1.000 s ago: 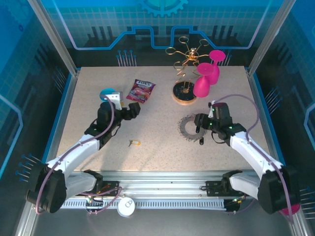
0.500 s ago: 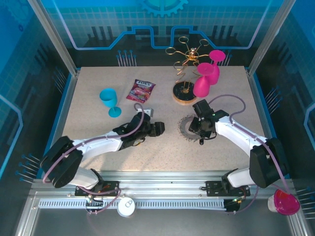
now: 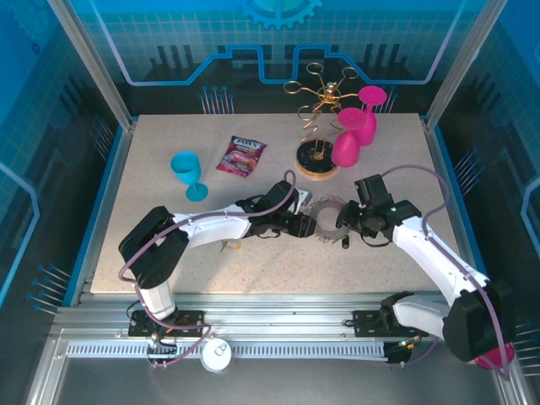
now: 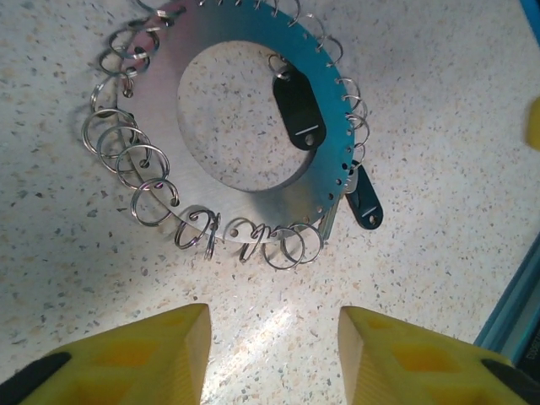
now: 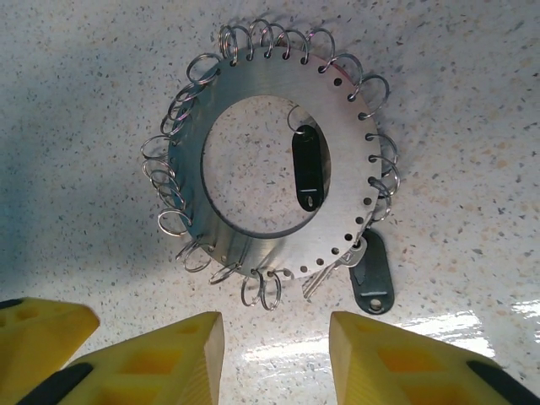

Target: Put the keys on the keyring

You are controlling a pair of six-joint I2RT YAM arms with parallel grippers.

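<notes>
The keyring (image 5: 261, 80) gleams as brushed metal, ringed with shiny wire loops. Black-headed keys (image 5: 308, 173) look matt plastic on the glossy speckled table (image 5: 84, 101).

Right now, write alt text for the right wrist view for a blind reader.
A flat grey keyring fringed with wire loops lies on a speckled table, one black key inside it, a second key at its lower right. The right hand is open at the bottom.
</notes>
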